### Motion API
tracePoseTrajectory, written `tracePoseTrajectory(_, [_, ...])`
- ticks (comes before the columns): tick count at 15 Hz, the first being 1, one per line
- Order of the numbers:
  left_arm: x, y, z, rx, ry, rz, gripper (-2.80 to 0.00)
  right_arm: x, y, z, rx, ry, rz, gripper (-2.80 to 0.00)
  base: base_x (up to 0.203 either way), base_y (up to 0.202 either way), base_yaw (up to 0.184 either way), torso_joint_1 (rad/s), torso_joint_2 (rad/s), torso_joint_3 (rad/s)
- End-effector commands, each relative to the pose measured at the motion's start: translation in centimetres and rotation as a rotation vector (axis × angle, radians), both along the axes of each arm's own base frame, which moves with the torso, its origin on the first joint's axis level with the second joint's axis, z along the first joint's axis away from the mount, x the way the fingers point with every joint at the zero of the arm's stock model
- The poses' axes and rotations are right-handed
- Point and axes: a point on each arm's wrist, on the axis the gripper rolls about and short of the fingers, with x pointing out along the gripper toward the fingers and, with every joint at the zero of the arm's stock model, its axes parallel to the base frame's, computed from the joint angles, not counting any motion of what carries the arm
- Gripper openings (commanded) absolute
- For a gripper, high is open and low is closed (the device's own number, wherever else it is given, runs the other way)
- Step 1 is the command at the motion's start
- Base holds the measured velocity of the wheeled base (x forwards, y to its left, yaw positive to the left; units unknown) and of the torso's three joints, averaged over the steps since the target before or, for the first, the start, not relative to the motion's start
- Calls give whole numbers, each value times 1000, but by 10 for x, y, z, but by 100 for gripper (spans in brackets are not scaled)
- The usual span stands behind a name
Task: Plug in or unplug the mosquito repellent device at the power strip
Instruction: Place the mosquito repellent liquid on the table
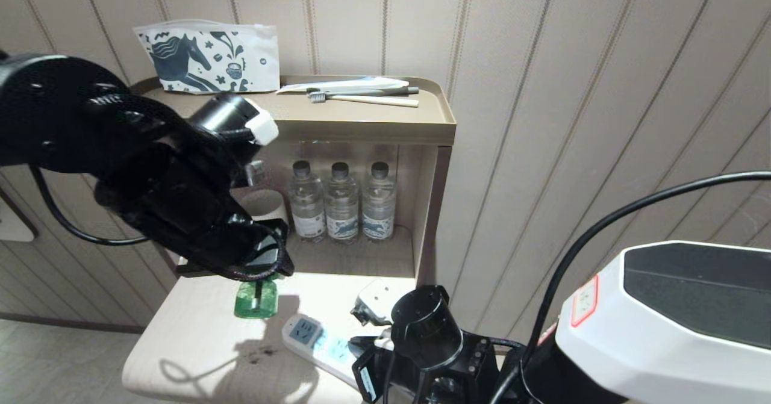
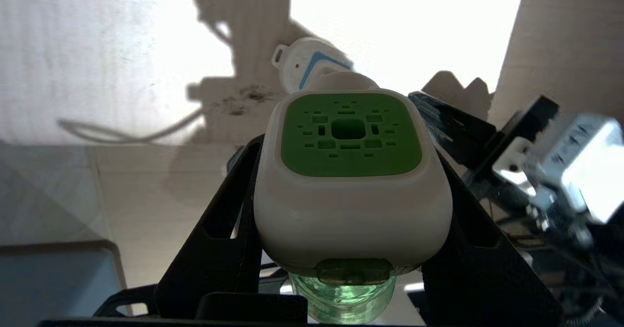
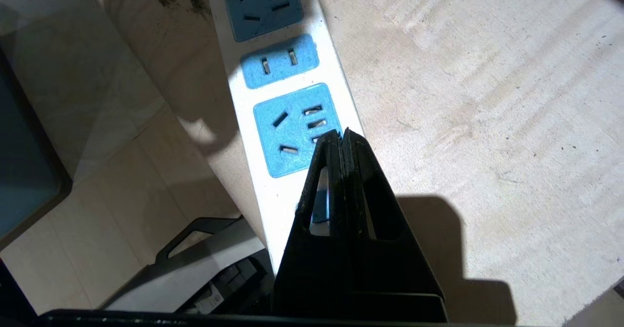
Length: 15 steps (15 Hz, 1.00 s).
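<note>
My left gripper (image 1: 268,265) is shut on the mosquito repellent device (image 1: 256,300), holding it above the pale table (image 1: 181,344) and apart from the power strip (image 1: 304,338). In the left wrist view the device (image 2: 351,171) shows its white head and green vented face between the black fingers (image 2: 229,210), with the translucent green bottle below. The strip's end (image 2: 304,66) lies beyond it. My right gripper (image 3: 341,134) is shut, its tips down on the strip (image 3: 273,73) at the edge of a light-blue socket panel. All sockets in view hold no plug.
In the shelf niche behind stand three clear water bottles (image 1: 341,202) and a white mug (image 1: 265,205). A printed pouch (image 1: 208,58) and toothbrushes (image 1: 361,97) lie on the top tray. The white block (image 1: 376,298) near the strip is the camera mount on my right wrist. The table's front edge is close.
</note>
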Motion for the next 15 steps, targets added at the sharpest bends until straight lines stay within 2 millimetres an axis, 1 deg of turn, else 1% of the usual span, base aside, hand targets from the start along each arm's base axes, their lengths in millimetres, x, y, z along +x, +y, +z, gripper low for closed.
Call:
tracePoseTrajectory(1, [-27, 22, 30, -49, -90, 20, -280, -1, -1, 19, 49, -40, 0, -280, 0, 0, 0, 0, 0, 0])
tracePoseTrajectory(2, [-35, 34, 35, -43, -104, 46, -280, 0, 0, 25, 65, -56, -4, -280, 0, 0, 0, 0, 0, 0])
tracePoseTrajectory(4, [-47, 49, 30, -29, -100, 81, -280, 1, 1, 39, 99, -84, -8, -280, 0, 0, 0, 0, 0, 0])
tracePoseTrajectory(6, [-63, 61, 34, -53, -139, 90, -280, -2, -3, 59, 140, -118, -10, -280, 0, 0, 0, 0, 0, 0])
tracePoseTrajectory(8, [-81, 71, 40, -75, -180, 89, -280, -4, -12, 78, 175, -149, -19, -280, 0, 0, 0, 0, 0, 0])
tracePoseTrajectory(10, [-101, 82, 47, -94, -224, 88, -280, -11, -26, 98, 212, -181, -30, -280, 0, 0, 0, 0, 0, 0])
tracePoseTrajectory(11, [-116, 92, 51, -110, -263, 94, -280, -17, -38, 114, 241, -207, -40, -280, 0, 0, 0, 0, 0, 0])
tracePoseTrajectory(13, [-144, 113, 55, -121, -335, 135, -280, -30, -68, 143, 286, -253, -70, -280, 0, 0, 0, 0, 0, 0])
tracePoseTrajectory(14, [-157, 123, 53, -106, -366, 165, -280, -38, -85, 156, 302, -274, -93, -280, 0, 0, 0, 0, 0, 0])
tracePoseTrajectory(15, [-164, 128, 49, -87, -380, 187, -280, -42, -99, 162, 301, -282, -118, -280, 0, 0, 0, 0, 0, 0])
